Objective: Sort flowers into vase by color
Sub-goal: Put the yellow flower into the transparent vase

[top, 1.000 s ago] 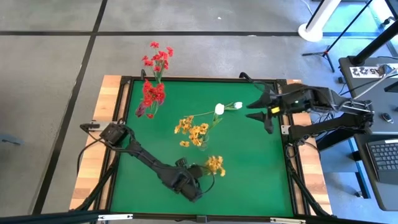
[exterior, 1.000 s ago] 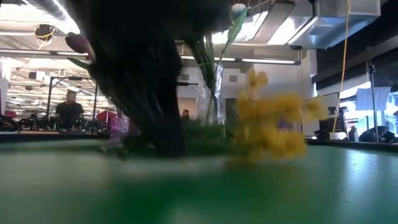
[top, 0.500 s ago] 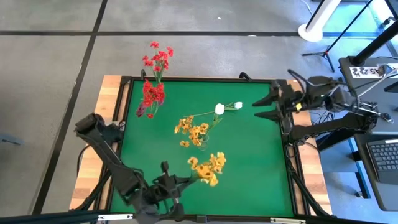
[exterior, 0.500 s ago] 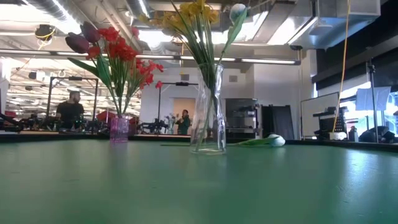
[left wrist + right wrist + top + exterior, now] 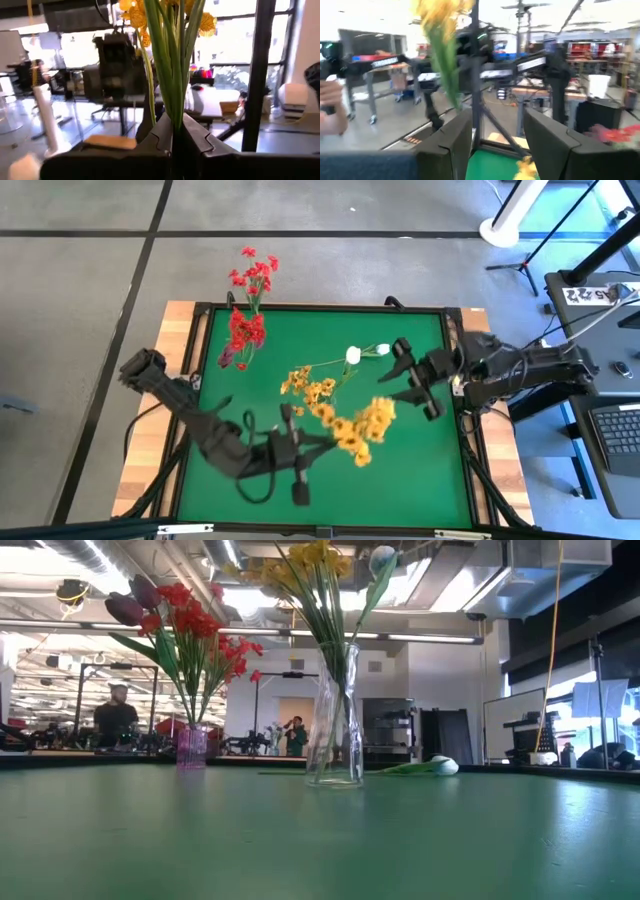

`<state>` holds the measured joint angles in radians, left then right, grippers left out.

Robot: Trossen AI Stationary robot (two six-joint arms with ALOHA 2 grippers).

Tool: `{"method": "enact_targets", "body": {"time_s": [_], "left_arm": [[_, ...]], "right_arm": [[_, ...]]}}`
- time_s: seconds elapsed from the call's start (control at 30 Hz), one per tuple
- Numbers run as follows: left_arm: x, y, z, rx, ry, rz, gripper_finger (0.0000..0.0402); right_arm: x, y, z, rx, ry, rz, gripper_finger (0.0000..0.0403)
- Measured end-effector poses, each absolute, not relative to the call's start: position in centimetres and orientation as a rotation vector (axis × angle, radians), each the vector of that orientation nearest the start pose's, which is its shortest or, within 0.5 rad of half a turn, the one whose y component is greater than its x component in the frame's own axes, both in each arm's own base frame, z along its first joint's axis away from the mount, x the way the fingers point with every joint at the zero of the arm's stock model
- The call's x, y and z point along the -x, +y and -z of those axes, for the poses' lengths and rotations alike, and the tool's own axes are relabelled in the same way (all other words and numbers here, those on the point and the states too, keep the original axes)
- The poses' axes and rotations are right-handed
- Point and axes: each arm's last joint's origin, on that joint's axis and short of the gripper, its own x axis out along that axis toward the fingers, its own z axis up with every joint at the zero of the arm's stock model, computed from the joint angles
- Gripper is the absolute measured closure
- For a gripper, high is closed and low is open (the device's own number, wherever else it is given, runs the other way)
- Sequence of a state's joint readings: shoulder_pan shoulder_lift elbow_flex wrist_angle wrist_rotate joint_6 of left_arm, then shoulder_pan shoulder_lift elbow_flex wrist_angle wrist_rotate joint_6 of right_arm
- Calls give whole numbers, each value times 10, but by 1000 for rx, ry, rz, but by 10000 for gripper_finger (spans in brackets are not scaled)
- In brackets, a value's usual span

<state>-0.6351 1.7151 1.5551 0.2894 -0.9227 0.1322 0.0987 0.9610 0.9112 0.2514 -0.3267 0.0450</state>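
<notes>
My left gripper (image 5: 308, 442) is over the table's near middle, shut on a yellow-orange flower cluster (image 5: 362, 430). My right gripper (image 5: 410, 382) hovers open just right of that cluster, whose stems (image 5: 445, 47) show ahead of its fingers. A clear vase (image 5: 335, 730) with yellow flowers (image 5: 312, 392) and one white bloom stands upright mid-table. A small pink vase (image 5: 190, 746) at the far left holds red flowers (image 5: 245, 330) and a dark bud. A white bloom (image 5: 352, 355) lies flat on the mat. Neither gripper shows in the low view. My left gripper pinches the cluster's bundled green stems (image 5: 175, 117) between its two fingers, at their lower part. The fingers reach roughly level toward the table's right. The cluster is lifted clear of the mat, its yellow blooms (image 5: 134, 15) beyond the fingertips toward my right gripper.
The green mat (image 5: 420, 470) has a raised dark frame (image 5: 470, 470) around it. The room beyond the far edge holds desks, stands and a person (image 5: 117, 720). Bare mat lies at the near right and near left.
My left gripper lifted the yellow cluster off the mat near the near edge and carried it up and toward the table's right and middle. My right gripper came from the far right edge toward the near left, closing on the cluster, and stayed open.
</notes>
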Motion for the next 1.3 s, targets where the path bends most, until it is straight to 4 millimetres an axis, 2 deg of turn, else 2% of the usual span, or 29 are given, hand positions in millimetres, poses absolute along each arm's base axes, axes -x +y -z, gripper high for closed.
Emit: {"method": "enact_targets", "body": {"time_s": [0.27, 0.43, 0.57, 0.73, 1.0, 1.3], "left_arm": [[-359, -170, -399, -26, -106, -294, 397], [-356, -157, -415, -55, -191, -303, 397], [-352, -155, -422, -51, -217, -257, 398], [-361, -159, -409, -60, -177, -187, 397], [-378, -145, -396, -8, -147, -186, 396], [-379, -147, -390, 1, -103, -155, 396]], "right_arm": [[-214, 65, -370, 62, -167, -387, 228], [-212, 77, -367, 84, -135, -381, 228], [-211, 81, -364, 105, -107, -334, 228], [-214, 82, -364, 107, -122, -296, 228], [-237, 93, -354, 107, -164, -355, 228], [-242, 93, -355, 97, -202, -314, 228]]}}
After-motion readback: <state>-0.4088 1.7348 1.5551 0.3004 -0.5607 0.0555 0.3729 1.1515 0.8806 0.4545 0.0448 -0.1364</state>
